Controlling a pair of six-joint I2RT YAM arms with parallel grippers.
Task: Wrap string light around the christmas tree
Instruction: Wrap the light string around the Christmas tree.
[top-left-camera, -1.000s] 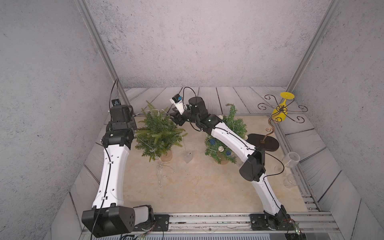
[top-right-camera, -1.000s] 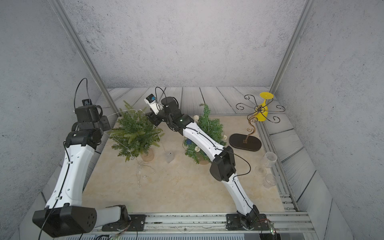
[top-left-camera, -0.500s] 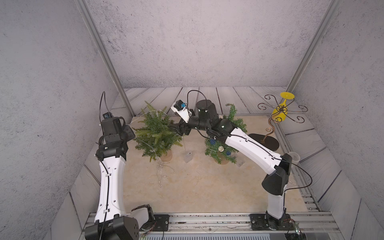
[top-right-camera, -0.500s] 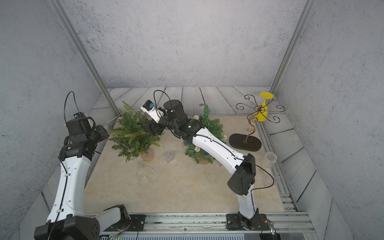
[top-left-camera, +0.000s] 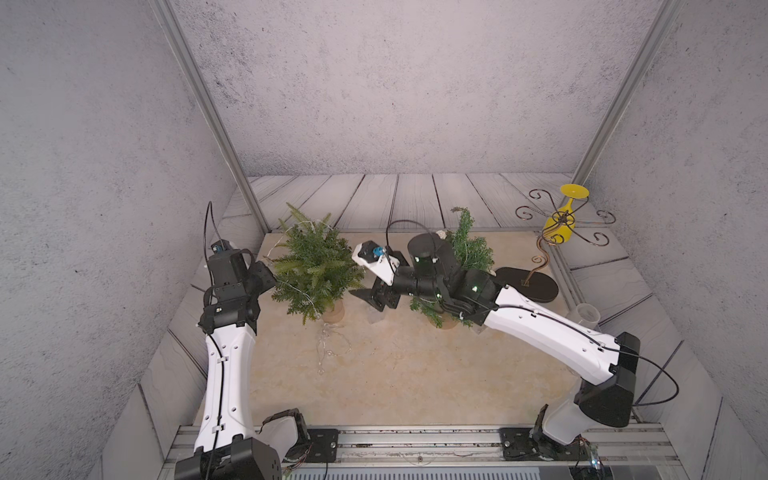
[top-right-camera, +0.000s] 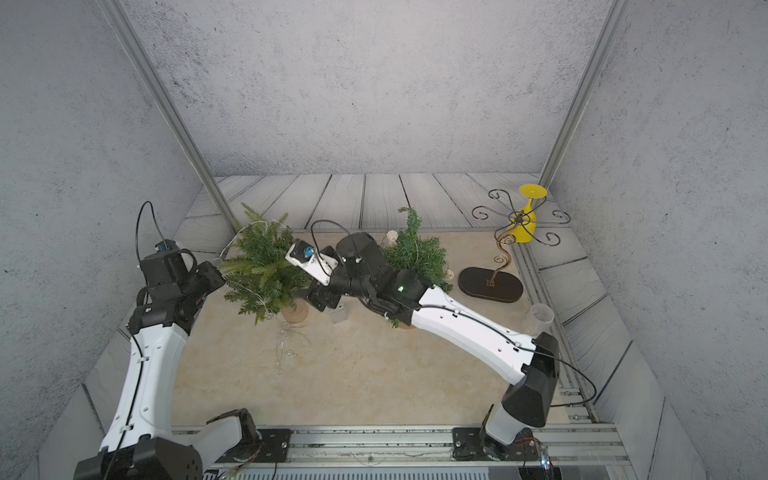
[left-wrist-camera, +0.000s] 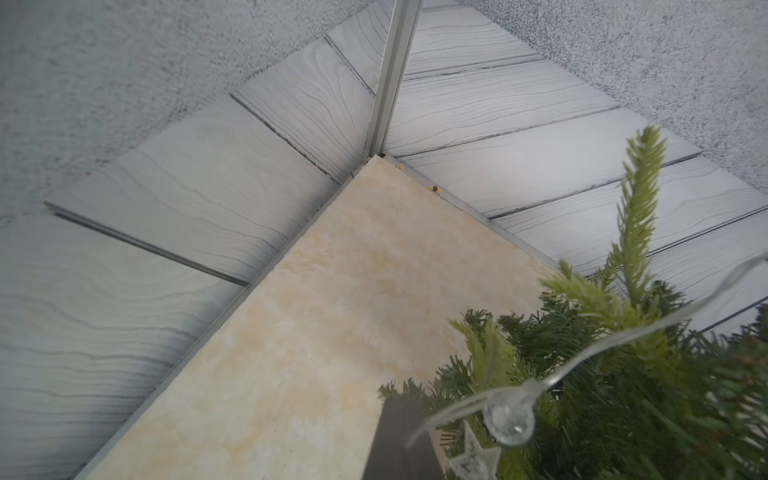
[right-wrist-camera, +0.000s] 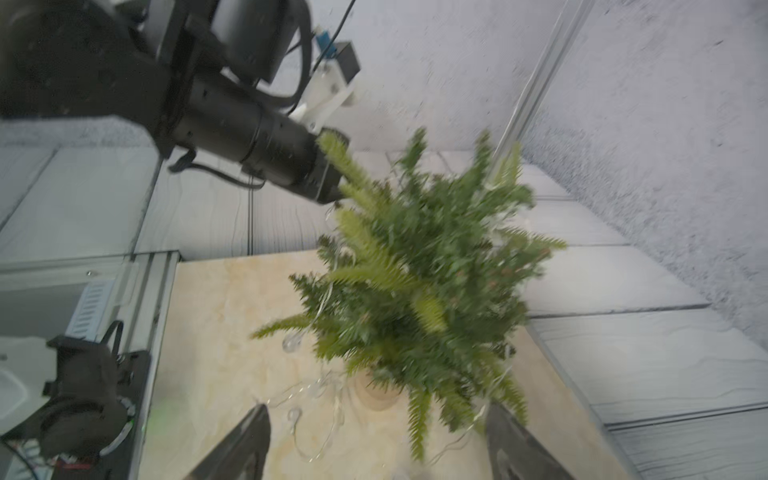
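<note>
Right wrist view: right pincer (right-wrist-camera: 376, 411) wide, empty, by christmas tree (right-wrist-camera: 424, 270). Left pincer (top-left-camera: 266, 277) looks clamped on string light (left-wrist-camera: 509, 419). Mid-wrap; next we take the strand, loop round.

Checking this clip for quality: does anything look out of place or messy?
Part of the clear-wire string light lies in a loose tangle on the beige stone-look tabletop, in front of the bushy green artificial Christmas tree, instead of around its branches.
</note>
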